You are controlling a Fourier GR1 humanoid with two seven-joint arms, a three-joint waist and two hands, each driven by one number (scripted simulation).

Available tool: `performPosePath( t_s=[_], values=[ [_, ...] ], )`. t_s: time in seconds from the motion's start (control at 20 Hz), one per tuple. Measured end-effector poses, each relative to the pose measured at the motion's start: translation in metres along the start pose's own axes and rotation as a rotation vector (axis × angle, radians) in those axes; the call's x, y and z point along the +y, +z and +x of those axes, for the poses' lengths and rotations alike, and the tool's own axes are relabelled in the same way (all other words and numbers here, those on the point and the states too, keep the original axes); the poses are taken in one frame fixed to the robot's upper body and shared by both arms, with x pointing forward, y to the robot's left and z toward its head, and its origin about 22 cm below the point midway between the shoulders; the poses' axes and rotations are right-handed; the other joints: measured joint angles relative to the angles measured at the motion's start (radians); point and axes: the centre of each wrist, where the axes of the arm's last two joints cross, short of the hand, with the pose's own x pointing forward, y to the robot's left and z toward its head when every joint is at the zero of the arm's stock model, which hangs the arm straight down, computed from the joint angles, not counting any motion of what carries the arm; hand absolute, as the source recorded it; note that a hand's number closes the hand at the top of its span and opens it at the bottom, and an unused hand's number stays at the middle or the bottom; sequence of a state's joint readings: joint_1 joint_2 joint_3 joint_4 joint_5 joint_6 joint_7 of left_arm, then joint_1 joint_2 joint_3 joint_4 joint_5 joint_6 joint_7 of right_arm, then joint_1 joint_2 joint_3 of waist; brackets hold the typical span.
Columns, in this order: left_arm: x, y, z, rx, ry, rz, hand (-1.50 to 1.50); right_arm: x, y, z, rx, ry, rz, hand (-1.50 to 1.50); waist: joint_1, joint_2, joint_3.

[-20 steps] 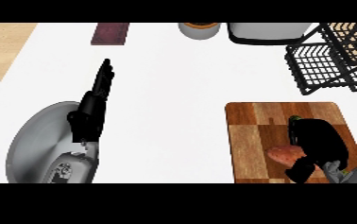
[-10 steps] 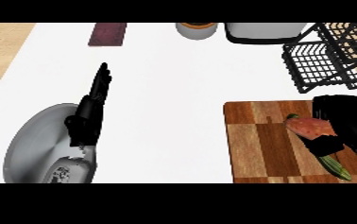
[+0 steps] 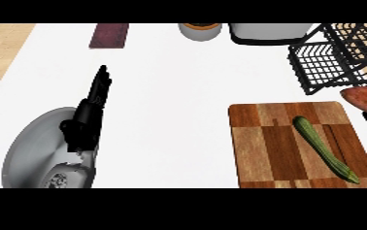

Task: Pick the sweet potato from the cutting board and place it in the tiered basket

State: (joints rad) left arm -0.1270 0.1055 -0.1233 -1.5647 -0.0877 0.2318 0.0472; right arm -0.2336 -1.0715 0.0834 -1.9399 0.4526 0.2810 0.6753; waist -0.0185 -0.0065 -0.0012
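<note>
Head view, from the left: my left robot hand (image 3: pixel 91 108) hovers above the white desk (image 3: pixel 179 93) with black fingers straight, holding nothing, its grey forearm crossing a round grey plate (image 3: pixel 32 146). Right of it lies a striped wooden cutting board (image 3: pixel 265 146) bearing a long green cucumber (image 3: pixel 324 148), below a black wire tiered basket (image 3: pixel 326 64). At the right edge, a reddish sliver of sweet potato (image 3: pixel 358 97) shows just above the board, well apart from my left robot hand; its axis and my right robot hand lie out of sight.
</note>
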Motion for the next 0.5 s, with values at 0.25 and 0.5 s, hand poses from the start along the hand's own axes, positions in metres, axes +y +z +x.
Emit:
performPosePath(
  t_s=[0.25,0.5],
  values=[
    [-0.003,0.002,-0.002,-0.004,-0.001,-0.005,0.0,-0.049,0.002,-0.018,0.039,-0.059,-0.031,1.5,0.007,0.002,0.0],
    [-0.011,0.002,0.0,-0.01,-0.004,-0.026,0.0,-0.078,-0.012,-0.031,0.052,-0.242,-0.041,1.5,0.023,0.006,0.0]
  ],
)
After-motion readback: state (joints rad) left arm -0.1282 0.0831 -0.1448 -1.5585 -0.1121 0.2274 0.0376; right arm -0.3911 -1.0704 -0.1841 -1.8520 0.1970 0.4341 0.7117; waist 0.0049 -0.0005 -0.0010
